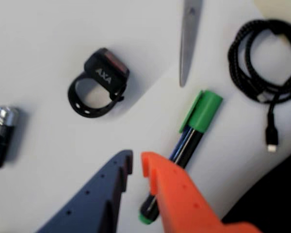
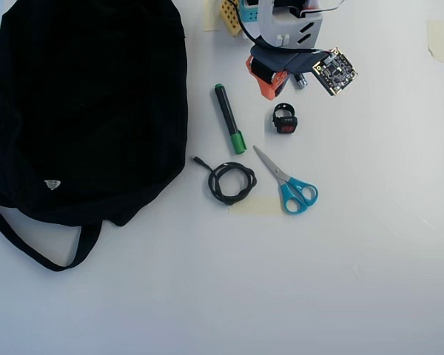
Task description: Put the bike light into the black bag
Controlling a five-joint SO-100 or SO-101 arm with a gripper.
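The bike light (image 1: 104,77) is a small black block with a red lens and a loop strap, lying on the white table; in the overhead view (image 2: 285,120) it sits just below the arm. My gripper (image 1: 137,160) has a blue and an orange finger, tips almost touching, holding nothing, a short way from the light. In the overhead view the gripper (image 2: 275,92) hovers just above and left of the light. The black bag (image 2: 89,103) lies flat at the far left, with a white triangular label; a dark patch at the wrist view's lower right (image 1: 276,194) may be its edge.
A green-capped marker (image 1: 196,121) (image 2: 229,118) lies between light and bag. A coiled black cable (image 1: 266,63) (image 2: 231,181) and blue-handled scissors (image 1: 189,39) (image 2: 288,185) lie nearby. A black-and-silver cylinder (image 1: 2,136) (image 2: 301,81) lies by the arm.
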